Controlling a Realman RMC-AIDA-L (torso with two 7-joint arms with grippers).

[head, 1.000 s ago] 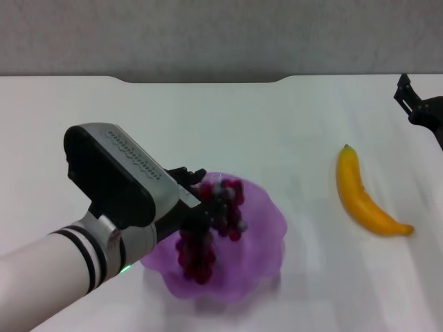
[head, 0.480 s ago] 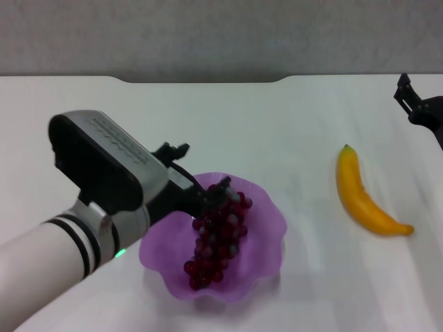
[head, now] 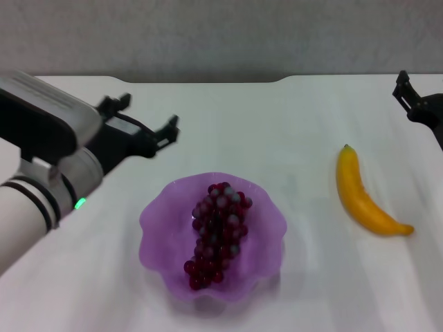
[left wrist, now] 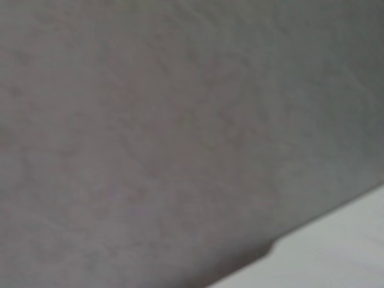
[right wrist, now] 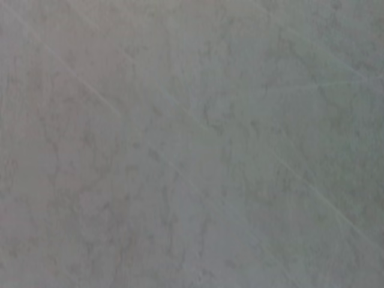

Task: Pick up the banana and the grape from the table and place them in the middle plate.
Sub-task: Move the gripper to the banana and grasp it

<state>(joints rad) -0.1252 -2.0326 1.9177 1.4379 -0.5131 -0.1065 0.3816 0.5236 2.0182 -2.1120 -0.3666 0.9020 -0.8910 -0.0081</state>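
Left claw (head: 144, 123) spread, raised beyond grape (head: 217, 234)

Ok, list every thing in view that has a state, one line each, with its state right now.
grape bunch: lying in the purple plate, released.
purple plate: upright on the table, holding only the grapes.
banana: lying on the table to the plate's right, untouched.
left hand: open, empty, above the table up and left of the plate.
right hand: at the far right edge, empty, away from the banana.
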